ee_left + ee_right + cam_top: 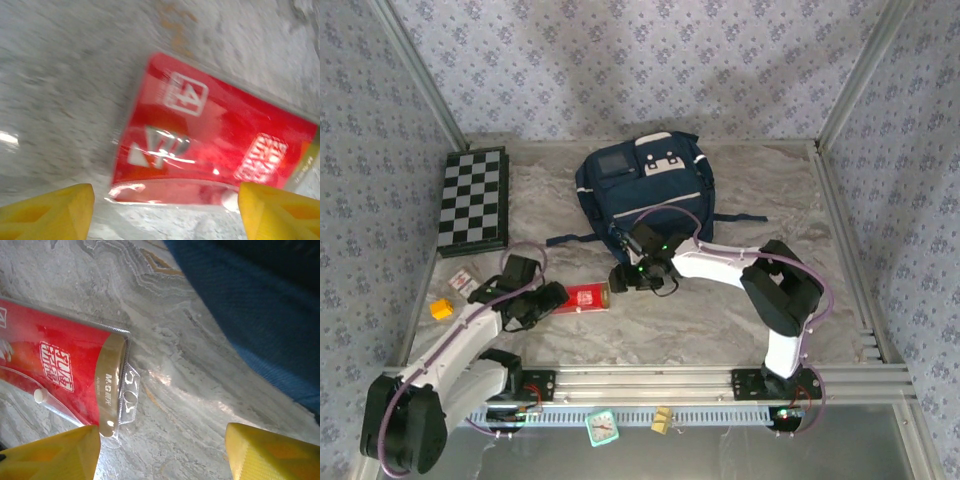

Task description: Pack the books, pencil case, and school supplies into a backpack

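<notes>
My left gripper stands wide open with nothing in it. Its two yellow fingertips sit at the bottom corners of my left wrist view. Just ahead of the gap between them lies the small red rectangular plastic pouch with white print, flat on the grey marbled table and turned at a slant. I cannot tell whether my fingertips touch the table. From the top camera, this left gripper is at the left end of the red pouch, touching it or very nearly so.

My right gripper is spread just as wide and is also empty. In its wrist view the other end of the red pouch shows at the left, with a gold band and a clear plastic hanging tab, just ahead of one yellow fingertip. Bare table lies between the fingers. From above, the right gripper hangs just beside the pouch's right end, near the front edge of the large navy-blue fabric backpack.

The backpack lies at the far middle of the table, its white patches and grey-blue square panel facing up and its dark straps trailing out to both sides.

A tiny orange block rests near the table's left edge, well apart from the red pouch. A small white card lies near it, and a black-and-white chequered board lies in the far left corner.
</notes>
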Motion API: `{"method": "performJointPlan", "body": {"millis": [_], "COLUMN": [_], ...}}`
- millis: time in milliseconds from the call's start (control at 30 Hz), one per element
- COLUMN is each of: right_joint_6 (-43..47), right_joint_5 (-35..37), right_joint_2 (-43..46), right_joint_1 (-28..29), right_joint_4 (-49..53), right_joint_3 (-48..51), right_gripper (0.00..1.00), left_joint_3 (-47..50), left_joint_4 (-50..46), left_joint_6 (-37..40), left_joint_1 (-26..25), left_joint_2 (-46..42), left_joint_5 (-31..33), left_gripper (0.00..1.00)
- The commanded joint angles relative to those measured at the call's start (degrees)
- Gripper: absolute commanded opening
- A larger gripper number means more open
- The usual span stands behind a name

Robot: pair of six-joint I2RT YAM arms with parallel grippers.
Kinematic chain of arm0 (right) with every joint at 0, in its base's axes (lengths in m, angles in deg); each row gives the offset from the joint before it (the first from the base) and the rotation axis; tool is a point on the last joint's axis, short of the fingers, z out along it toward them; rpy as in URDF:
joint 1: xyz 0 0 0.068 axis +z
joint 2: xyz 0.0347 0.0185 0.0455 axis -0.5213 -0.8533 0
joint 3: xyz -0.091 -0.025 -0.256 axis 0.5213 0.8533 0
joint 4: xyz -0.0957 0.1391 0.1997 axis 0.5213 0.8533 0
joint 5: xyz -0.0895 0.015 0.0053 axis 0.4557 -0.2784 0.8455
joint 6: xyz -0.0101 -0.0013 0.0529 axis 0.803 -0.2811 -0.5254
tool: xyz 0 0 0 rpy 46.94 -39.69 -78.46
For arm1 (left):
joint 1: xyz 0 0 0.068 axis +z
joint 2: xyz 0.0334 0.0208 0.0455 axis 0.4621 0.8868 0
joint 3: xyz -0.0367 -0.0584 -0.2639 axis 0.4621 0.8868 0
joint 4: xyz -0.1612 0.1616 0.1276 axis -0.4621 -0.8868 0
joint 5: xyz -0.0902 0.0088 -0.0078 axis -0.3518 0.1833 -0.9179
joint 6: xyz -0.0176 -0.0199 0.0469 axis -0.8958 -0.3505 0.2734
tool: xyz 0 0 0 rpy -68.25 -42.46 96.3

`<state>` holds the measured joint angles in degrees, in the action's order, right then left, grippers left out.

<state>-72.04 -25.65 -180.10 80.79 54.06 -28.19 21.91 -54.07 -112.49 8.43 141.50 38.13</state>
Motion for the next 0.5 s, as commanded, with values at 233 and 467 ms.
{"method": "performJointPlan", "body": {"millis": [233,467], "right_joint_6": [-3.13,-5.76], "right_joint_5": [1.56,0.18], "right_joint_2": [-2.27,-5.34], "right_joint_1": [1.23,2.51], "right_joint_4": [0.97,-2.91], "right_joint_3": [-1.59,-4.17], "right_gripper": [0.69,0.67], "left_joint_3": [0.13,0.58], "left_joint_4": [-2.99,1.44], "left_joint_6": [-2.79,-0.29], "left_joint_1": [-0.78,5.37], "left_joint_2": [-5.27,-4.50], "left_joint_5": [5.30,0.85], "left_gripper": [0.72,0.65]}}
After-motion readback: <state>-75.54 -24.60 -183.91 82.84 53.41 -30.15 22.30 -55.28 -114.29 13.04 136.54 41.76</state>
